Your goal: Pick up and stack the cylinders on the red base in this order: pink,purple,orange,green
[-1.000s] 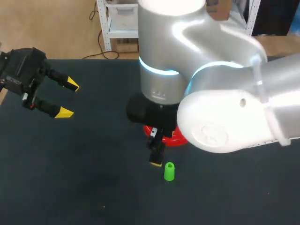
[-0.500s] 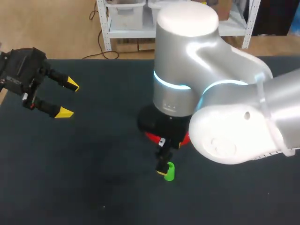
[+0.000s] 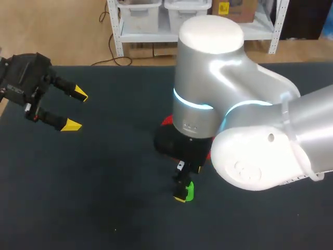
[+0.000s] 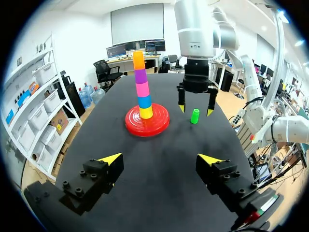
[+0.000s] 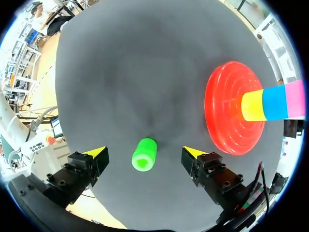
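R gripper [image 5: 144,152] open, astride green cyl [image 5: 145,155] near red base [image 5: 219,92]; prob light, stiff, slick plastic, so pinch sides mid-height.

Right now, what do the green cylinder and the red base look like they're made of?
Green cylinder: probably plastic, with an even bright colour, a smooth and fairly matte skin, and an end that looks hollow. Red base: probably moulded plastic with a glossier finish; its concentric ridges catch soft highlights. Neither can be confirmed by look alone.
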